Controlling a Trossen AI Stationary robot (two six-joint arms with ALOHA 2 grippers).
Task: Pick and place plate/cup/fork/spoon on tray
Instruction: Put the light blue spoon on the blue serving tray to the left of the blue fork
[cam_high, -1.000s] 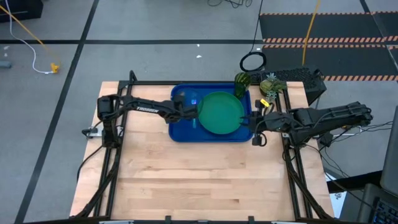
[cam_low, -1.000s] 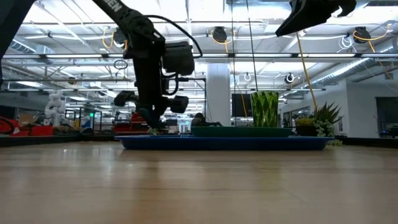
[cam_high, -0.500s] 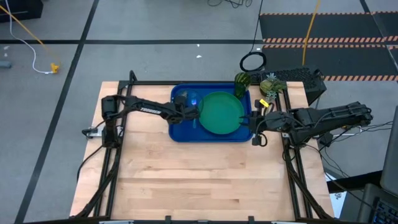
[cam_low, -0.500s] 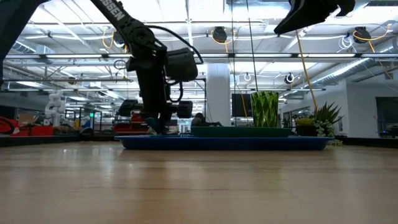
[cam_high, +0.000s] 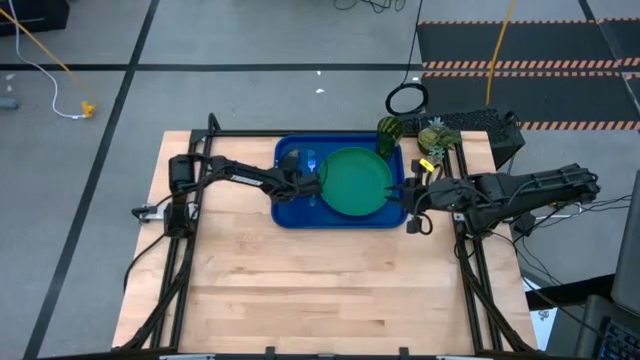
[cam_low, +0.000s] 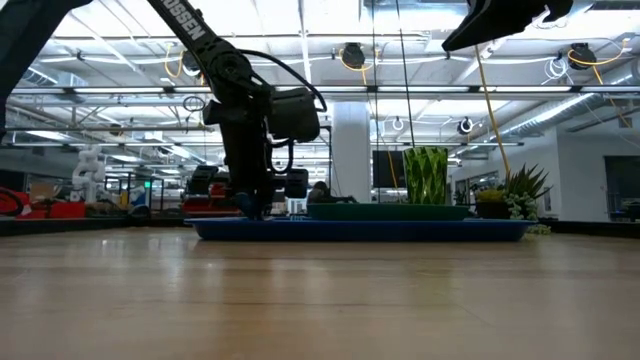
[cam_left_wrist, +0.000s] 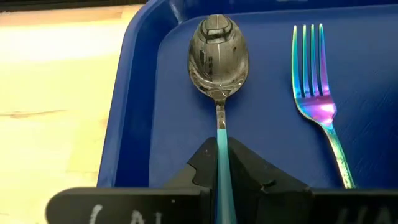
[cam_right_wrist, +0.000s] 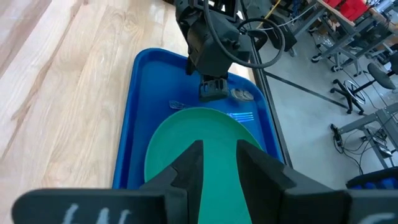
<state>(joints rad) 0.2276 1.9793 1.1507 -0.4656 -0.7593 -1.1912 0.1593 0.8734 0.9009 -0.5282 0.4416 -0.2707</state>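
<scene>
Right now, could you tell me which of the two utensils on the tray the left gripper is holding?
The spoon: its light blue handle runs between the left gripper's fingers. The fork lies free beside it.

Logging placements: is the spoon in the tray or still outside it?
In the tray. The left wrist view shows the spoon lying on the tray floor beside the fork, its handle between the left gripper fingers.

The right gripper (cam_right_wrist: 217, 163) has two dark fingers (cam_right_wrist: 188, 168) held a little apart over the green plate (cam_right_wrist: 186, 134). The plate lies in the blue tray (cam_right_wrist: 129, 130) on the wooden counter (cam_right_wrist: 68, 93). At the left end of the tray, the left gripper (cam_right_wrist: 212, 87) reaches down beside the spoon (cam_right_wrist: 242, 94) and the fork (cam_right_wrist: 239, 116).
</scene>
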